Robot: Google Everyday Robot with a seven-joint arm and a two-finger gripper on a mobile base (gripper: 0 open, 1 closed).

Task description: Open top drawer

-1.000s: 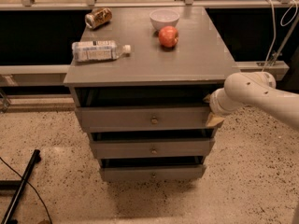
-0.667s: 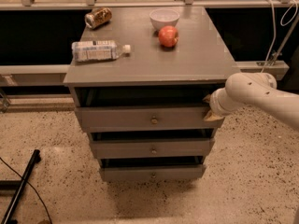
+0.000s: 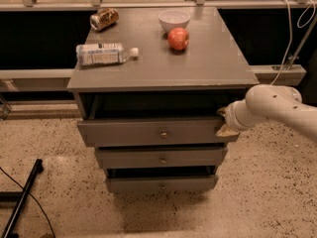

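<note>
The top drawer (image 3: 148, 132) is the widest grey drawer front, with a small brass knob (image 3: 163, 133) at its centre. It stands pulled out a little from the grey cabinet, with a dark gap above its front. My gripper (image 3: 223, 121) reaches in from the right on a white arm (image 3: 270, 105) and sits at the drawer's right end, one finger above the front's top edge and one at its face. The mid-width drawer (image 3: 161, 157) and the narrowest drawer (image 3: 161, 183) lie below, each stepped out a little.
On the cabinet top (image 3: 208, 63) lie a plastic water bottle (image 3: 104, 54), a tipped can (image 3: 104, 19), a white bowl (image 3: 174, 19) and a red apple (image 3: 178, 38). A black pole (image 3: 22, 202) lies on the speckled floor at left. Cables (image 3: 290, 33) hang at right.
The gripper has shifted slightly at the drawer's right end. The top drawer is slightly further out, and the things on top look the same.
</note>
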